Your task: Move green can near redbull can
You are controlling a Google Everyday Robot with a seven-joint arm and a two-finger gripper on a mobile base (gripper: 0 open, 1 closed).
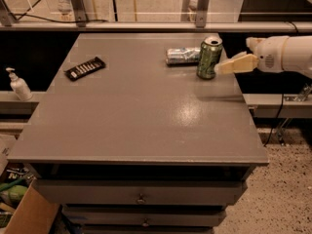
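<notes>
Presently in hand: the closing step, as I judge it. The standard-size green drink can with the silver top (pixel 209 57) already stands upright close by the slim, crinkled silver and pale-blue redbull can (pixel 182 56), so the placing looks done or all but done.
Next move: I think it calls for drawing my claw (pixel 225 66) straight back along its own line, away from the green can, with no sideways brush.
Claw state: it is wide apart, and I see no firm sign that it is clamped on anything.
Claw place: low over the flat grey table (pixel 146 116), near the table edge on my arm's side.
Green can from claw: right at my claw's tip, just ahead of it; whether touching or barely apart I cannot tell.
Redbull can from claw: on its side beyond the green can, just beside that can.
Risk: a tall upright can may tip if I nudge it while backing off.
Elsewhere: a flat black bar with pale keys (pixel 85 68) lies well ahead of my claw, past both cans.
</notes>
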